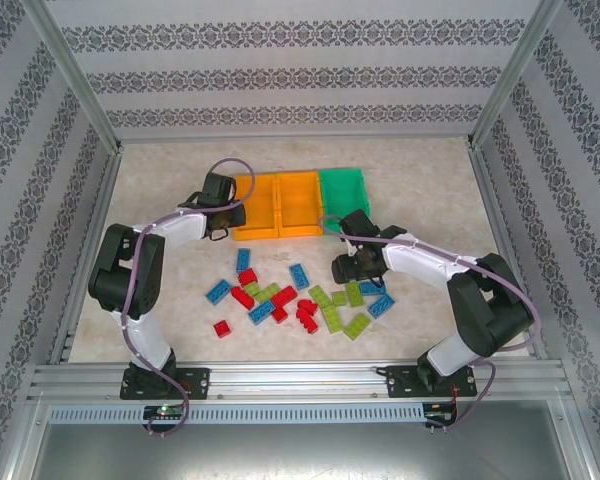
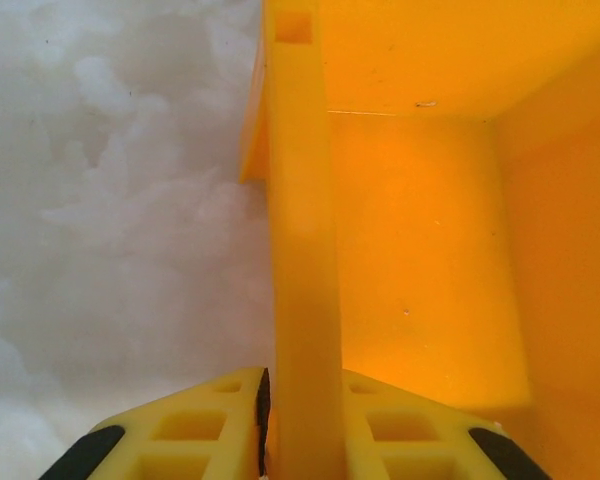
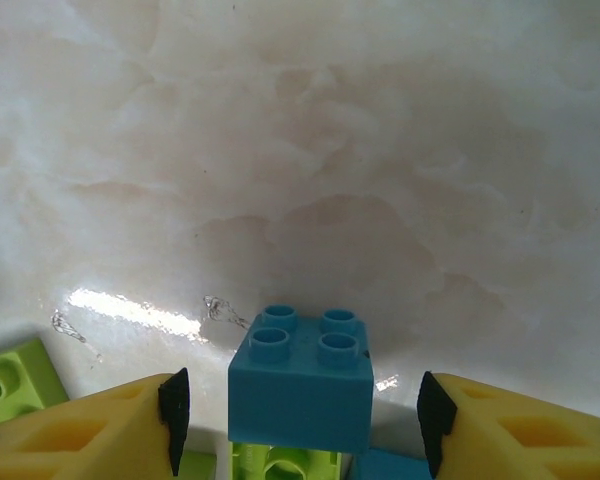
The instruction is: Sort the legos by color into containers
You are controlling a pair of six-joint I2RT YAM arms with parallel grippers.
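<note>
The left jaws are closed tight on the left wall of the left orange bin (image 1: 255,205), gripping it near its front corner. In the left wrist view that wall (image 2: 305,250) runs straight ahead from between the 2 yellow fingers (image 2: 190,430), which press against it on either side. The bin's inside lies to the right of the jaws and bare tabletop (image 2: 110,200) to their left. Beyond that bin, further to the right of these jaws, stand the second orange bin (image 1: 300,203) and then the green bin (image 1: 345,195), all 3 touching in a row.

The right jaws stand partly open and hold nothing. A blue brick (image 3: 300,385) with 4 studs sits midway between the 2 black pads (image 3: 173,420), with a clear gap on each side. A lime brick (image 3: 10,380) lies just outside the left pad, and another lime piece (image 3: 280,462) shows at the blue brick's near edge. The rest of the legos (image 1: 280,300) lie scattered on the tabletop, mostly to the left of these jaws and nearer the arm bases.
</note>
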